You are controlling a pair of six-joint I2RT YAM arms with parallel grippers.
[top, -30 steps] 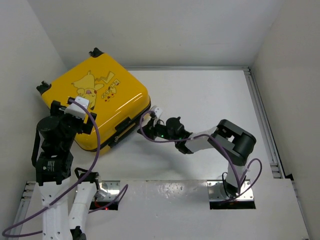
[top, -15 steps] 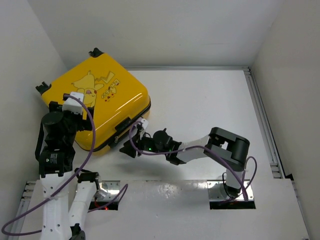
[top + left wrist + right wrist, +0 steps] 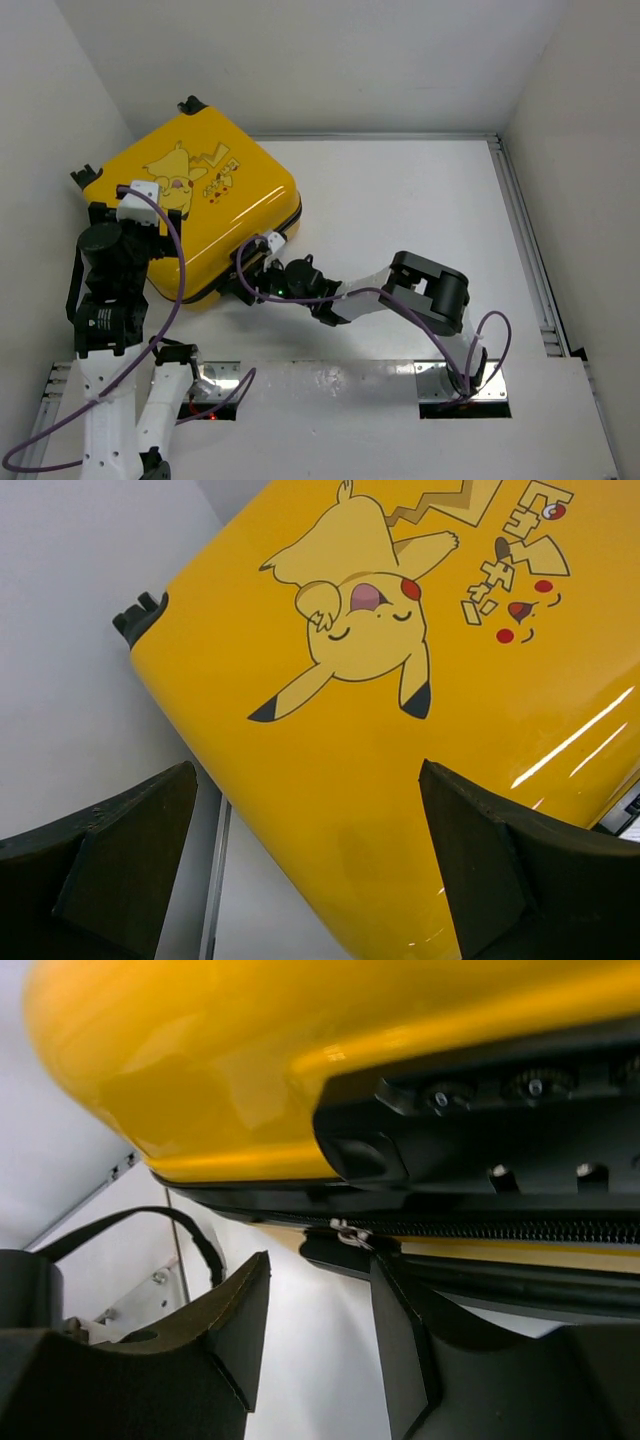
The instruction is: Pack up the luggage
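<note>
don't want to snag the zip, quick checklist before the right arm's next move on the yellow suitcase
1. luggage lid down, halves together: ok
2. zipper pull in sight: ok, just beyond the right fingers, not gripped
3. right fingers apart and empty: ok
4. left fingers wide apart over the luggage, holding nothing: ok
5. left fingers off the luggage: cannot tell
6. zipper closed all round: cannot tell, only a short stretch of zipper seam shows

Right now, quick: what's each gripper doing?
Left gripper: open, empty, over the suitcase.
Right gripper: open, empty, by the zipper pull.
</note>
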